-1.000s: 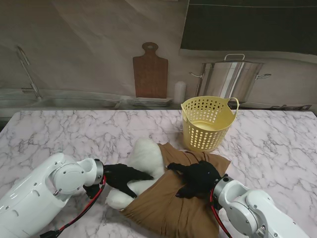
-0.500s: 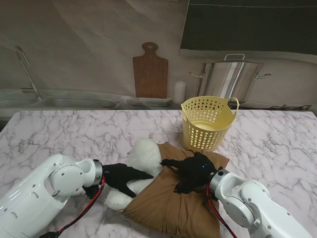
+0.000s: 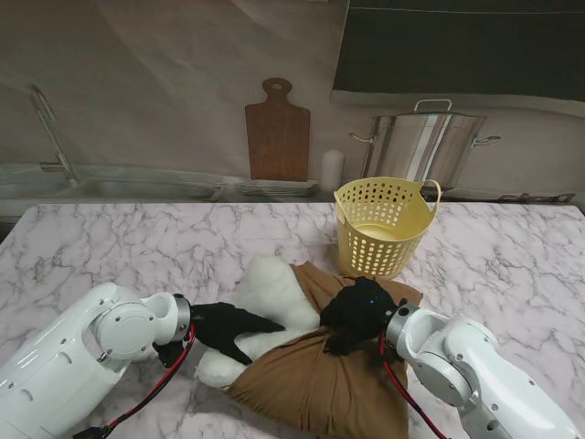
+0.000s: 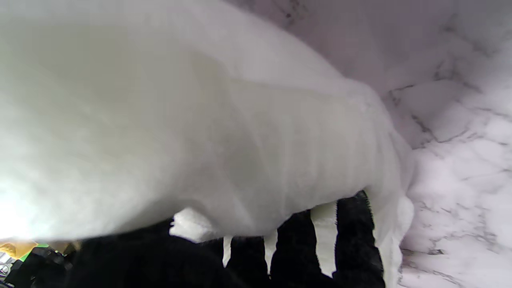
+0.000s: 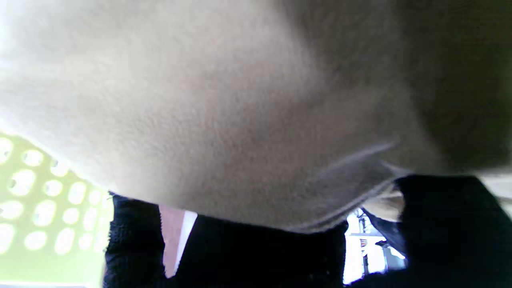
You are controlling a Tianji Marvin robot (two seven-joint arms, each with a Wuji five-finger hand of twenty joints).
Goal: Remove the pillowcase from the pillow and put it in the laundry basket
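Note:
The white pillow (image 3: 270, 288) lies on the marble table (image 3: 128, 242), its left half bare and its right half inside the brown pillowcase (image 3: 320, 389). My left hand (image 3: 228, 325), in a black glove, grips the pillow's bare left end, fingers on top and thumb at the nearer side. The left wrist view shows the pillow (image 4: 200, 120) filling the picture over the spread fingers (image 4: 352, 240). My right hand (image 3: 359, 313) is curled shut on a bunched fold of pillowcase (image 5: 240, 120) at its open edge. The yellow laundry basket (image 3: 382, 229) stands just beyond the pillow.
Behind the table stand a steel pot (image 3: 425, 142), a wooden cutting board (image 3: 277, 133) and a white cylinder (image 3: 332, 169). A faucet (image 3: 50, 128) and sink are at the back left. The basket's perforated wall (image 5: 40, 192) shows close beside my right hand.
My right hand has closed its outstretched fingers on the pillowcase and drawn the fabric's edge to the right, baring more white pillow. The left hand has stayed put.

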